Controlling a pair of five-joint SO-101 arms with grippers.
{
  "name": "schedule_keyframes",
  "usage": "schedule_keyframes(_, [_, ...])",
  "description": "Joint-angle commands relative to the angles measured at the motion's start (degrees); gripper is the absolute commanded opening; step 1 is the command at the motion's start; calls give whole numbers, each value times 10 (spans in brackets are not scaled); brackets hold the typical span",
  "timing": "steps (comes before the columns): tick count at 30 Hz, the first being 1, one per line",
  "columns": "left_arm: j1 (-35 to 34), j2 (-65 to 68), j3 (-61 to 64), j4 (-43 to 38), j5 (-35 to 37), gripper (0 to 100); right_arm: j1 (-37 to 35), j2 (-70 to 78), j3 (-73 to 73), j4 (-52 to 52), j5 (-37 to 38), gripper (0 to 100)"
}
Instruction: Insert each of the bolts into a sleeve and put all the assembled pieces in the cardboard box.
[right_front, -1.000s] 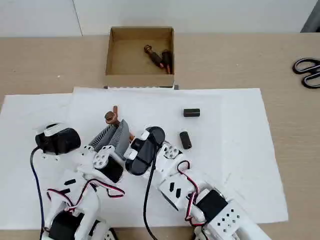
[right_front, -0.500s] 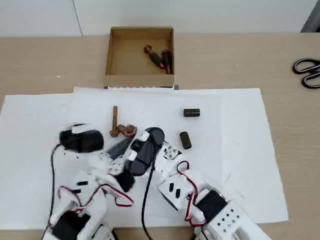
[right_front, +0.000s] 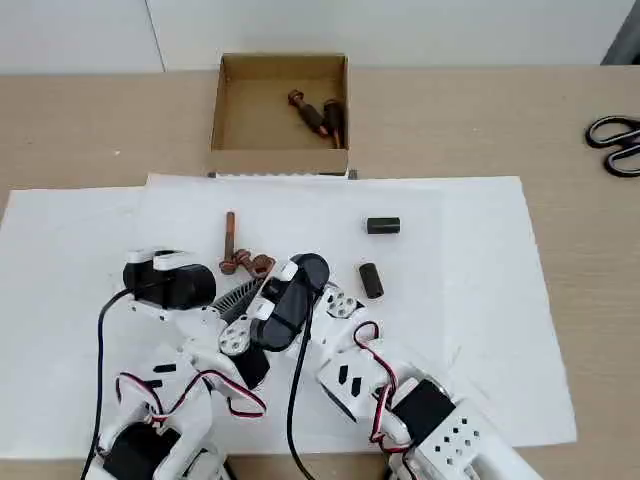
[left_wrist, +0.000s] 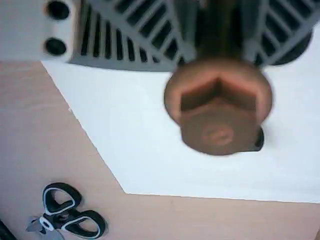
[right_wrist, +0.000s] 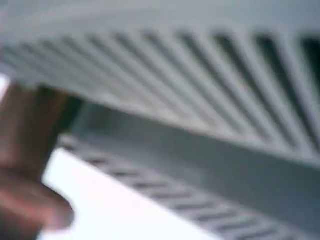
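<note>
My left gripper is shut on a copper bolt, whose hex head faces the left wrist camera. A second bolt lies loose on the white paper just beside it. Two black sleeves rest on the paper, one farther back and one nearer the arms. The cardboard box at the back holds assembled pieces. The right arm's wrist housing sits close against the left gripper and covers its own gripper. In the right wrist view, grey ribbed fingers and a bolt are very close.
Black scissors lie on the bare table at the far right, also seen as scissors from the left wrist. The paper to the right of the sleeves is open space. Cables hang from both arms near the front edge.
The left arm has swung right and lowered with its bolt, from standing over the loose bolt to lying close beside the right arm's wrist. The right arm has stayed put.
</note>
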Motion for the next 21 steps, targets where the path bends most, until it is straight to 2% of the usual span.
schedule_keyframes(1, [0,-4,-2,2,-4,6,23,-6,-42,-7,-7,2])
schedule_keyframes(11, [0,-4,8,-5,-3,6,36,-9,-11,-7,-12,2])
schedule_keyframes(16, [0,-4,21,-7,18,6,36,-9,-11,-6,-64,2])
schedule_keyframes(21, [0,-4,18,-75,36,6,34,-9,26,20,-69,2])
